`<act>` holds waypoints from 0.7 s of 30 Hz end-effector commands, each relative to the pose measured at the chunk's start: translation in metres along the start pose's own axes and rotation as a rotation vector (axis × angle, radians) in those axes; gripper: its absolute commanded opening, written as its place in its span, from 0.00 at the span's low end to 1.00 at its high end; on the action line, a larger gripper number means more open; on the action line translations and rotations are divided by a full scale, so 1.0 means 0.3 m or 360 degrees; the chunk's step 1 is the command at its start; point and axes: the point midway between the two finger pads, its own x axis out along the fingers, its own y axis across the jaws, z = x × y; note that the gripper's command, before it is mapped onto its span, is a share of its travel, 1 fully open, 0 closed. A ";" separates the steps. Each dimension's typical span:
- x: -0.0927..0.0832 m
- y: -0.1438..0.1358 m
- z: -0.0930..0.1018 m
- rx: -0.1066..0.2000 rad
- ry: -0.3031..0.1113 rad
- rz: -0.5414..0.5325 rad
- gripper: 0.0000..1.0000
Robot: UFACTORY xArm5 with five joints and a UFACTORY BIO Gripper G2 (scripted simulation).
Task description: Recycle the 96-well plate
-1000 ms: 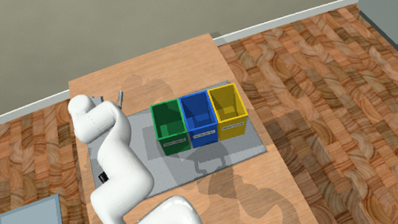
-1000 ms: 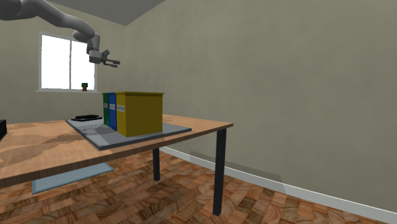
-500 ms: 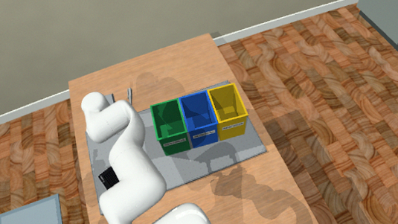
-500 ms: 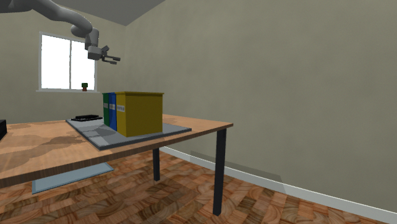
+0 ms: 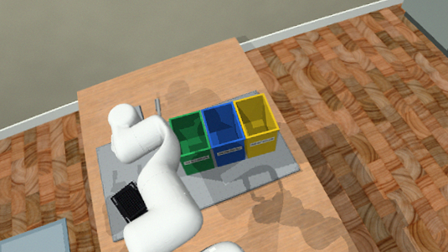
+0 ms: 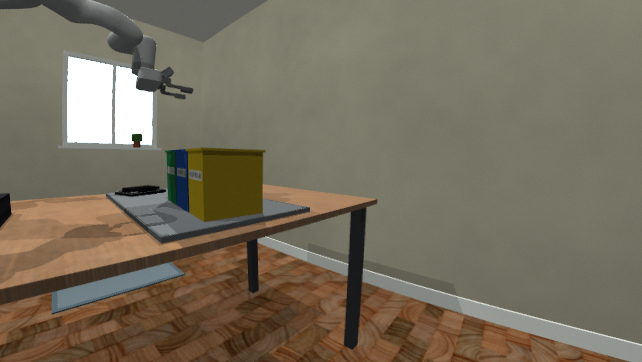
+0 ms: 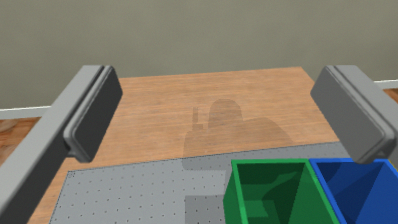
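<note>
The wooden counter [image 5: 158, 75] [image 6: 320, 197] [image 7: 150, 100] is crossed by the white arm [image 5: 168, 195] [image 6: 95, 17]. A grey perforated board [image 5: 222, 190] [image 6: 282, 214] [image 7: 125, 195] is laid on it. On the board, the green bin [image 5: 198, 166] [image 6: 171, 190] [image 7: 228, 202], blue bin [image 5: 231, 159] [image 6: 182, 192] [image 7: 350, 200] and yellow bin [image 5: 263, 148] [image 6: 232, 185] are stood upright in a row. The black 96-well plate [image 5: 130, 201] [image 6: 141, 189] is seated in its nest, well apart from the yellow bin. The end effector [image 5: 148, 104] [image 6: 185, 93] [image 7: 227, 117] is held above bin height, fingers parted, nothing gripped.

Black plate [image 5: 131, 200] [image 6: 141, 188] in nest [image 5: 114, 202] [image 6: 124, 193], bins [image 5: 230, 157] [image 6: 232, 185] [image 7: 273, 162] upright
</note>
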 end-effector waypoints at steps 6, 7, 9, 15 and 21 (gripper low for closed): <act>-0.067 -0.095 0.020 0.0011 -0.0027 0.0069 0.37; -0.067 -0.095 0.020 0.0011 -0.0027 0.0069 0.37; -0.083 -0.116 0.021 0.0011 -0.0027 0.0069 0.37; -0.135 -0.173 0.019 0.0014 -0.0036 0.0112 0.37; -0.191 -0.226 0.012 0.0016 -0.0045 0.0155 0.37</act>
